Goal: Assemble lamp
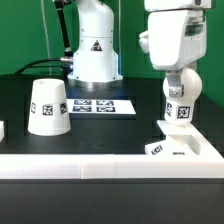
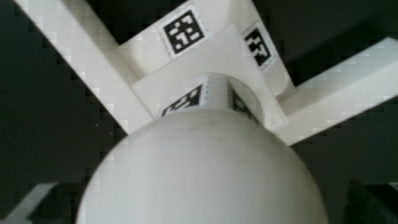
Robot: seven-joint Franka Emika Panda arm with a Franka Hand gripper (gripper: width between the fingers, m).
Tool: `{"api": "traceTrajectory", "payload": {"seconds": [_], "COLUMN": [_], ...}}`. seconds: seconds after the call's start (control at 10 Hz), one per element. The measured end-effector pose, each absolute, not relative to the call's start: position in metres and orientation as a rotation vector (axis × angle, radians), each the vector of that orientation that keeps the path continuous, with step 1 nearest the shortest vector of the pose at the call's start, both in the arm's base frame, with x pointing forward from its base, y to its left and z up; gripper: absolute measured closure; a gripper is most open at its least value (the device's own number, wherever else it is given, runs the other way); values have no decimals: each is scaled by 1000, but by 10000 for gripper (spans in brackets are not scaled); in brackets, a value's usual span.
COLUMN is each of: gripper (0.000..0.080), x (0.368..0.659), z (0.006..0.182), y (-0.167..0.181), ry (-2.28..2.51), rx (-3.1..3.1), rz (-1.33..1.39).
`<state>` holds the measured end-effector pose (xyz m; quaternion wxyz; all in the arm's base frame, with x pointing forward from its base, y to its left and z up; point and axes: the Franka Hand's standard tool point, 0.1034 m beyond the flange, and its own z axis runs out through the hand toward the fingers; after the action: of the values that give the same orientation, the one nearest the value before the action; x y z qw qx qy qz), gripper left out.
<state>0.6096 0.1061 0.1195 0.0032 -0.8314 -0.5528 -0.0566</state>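
On the black table [image 1: 110, 130], the white robot pedestal [image 1: 95, 45] stands at 12 o'clock in the exterior view. The Panda's gripper [image 1: 180, 76] hangs at 2 o'clock, jaws spread wide and clamped on nothing. The cone shade [image 1: 48, 107] sits alone at 9 o'clock, well apart from the other parts. At 4 o'clock lies the flat square base [image 1: 188, 150], with the bulb [image 1: 182, 108] standing upright on it, directly under the gripper. The wrist view shows the bulb's rounded head filling the space between the jaws. Whether the bulb is fully seated in the base cannot be told. The likely hazard is a lift off the vertical: a finger could clip the head and tilt or loosen the bulb, and the shade would then not sit true.
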Motion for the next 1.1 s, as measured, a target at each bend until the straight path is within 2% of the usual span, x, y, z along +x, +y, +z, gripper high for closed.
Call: {"api": "traceTrajectory", "payload": {"seconds": [0.4, 0.8, 0.9, 1.1], "gripper": [100, 112, 222, 222], "x": [610, 611, 611, 611], "z": [119, 119, 119, 119], "y": [108, 104, 104, 103], "ry": [-2141, -2127, -2127, -2113], "rx": [-2348, -2362, -2362, -2373], "rz": [-157, -156, -156, -156]}}
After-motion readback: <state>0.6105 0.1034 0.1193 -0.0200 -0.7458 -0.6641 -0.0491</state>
